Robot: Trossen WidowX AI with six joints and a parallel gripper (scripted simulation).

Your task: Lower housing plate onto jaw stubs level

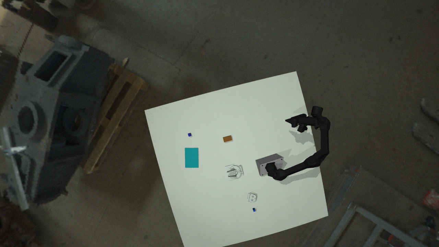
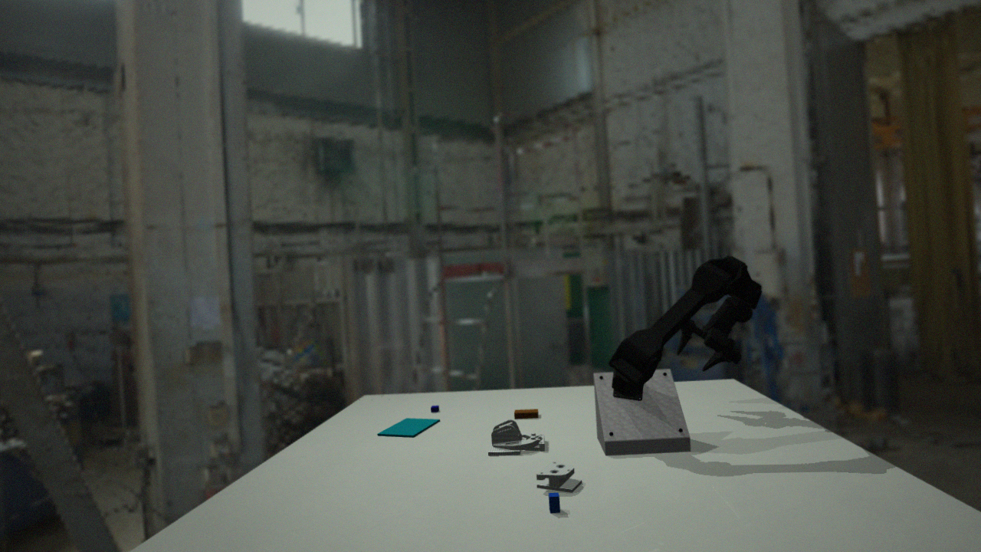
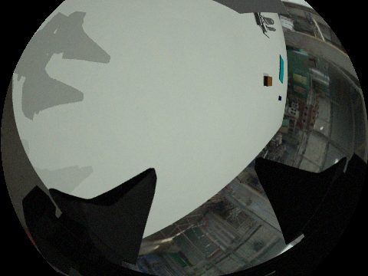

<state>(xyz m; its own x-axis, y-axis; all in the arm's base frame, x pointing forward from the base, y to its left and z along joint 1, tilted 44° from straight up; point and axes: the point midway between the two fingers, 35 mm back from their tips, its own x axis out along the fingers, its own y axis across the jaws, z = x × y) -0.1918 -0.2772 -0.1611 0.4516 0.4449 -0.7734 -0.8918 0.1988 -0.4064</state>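
A grey assembly with two dark ribbed jaws [image 1: 232, 176] [image 2: 506, 432] stands on the table; the jaws also show small in the wrist view [image 3: 271, 21]. A thin bar lies in front of its base. A small pale plate with two round marks [image 1: 252, 197] [image 2: 560, 470], apparently the housing plate, sits raised on a small foot, apart from the jaws and nearer the exterior camera. The pins and jaw stubs are too small to tell. My gripper [image 1: 286, 120] [image 2: 693, 360] [image 3: 207, 169] is open and empty, raised over the table's far right side, well away from both parts.
My arm stands on a grey sloped block [image 1: 260, 167] [image 2: 651, 425]. A teal pad [image 1: 191, 157] [image 2: 408, 427] [image 3: 281, 69], an orange block [image 1: 227, 138] [image 2: 526, 414] [image 3: 270, 81] and a blue cube [image 1: 189, 134] [image 2: 434, 408] [image 3: 280, 98] lie beyond the jaws. Another blue block [image 1: 254, 209] [image 2: 554, 504] stands near the small plate.
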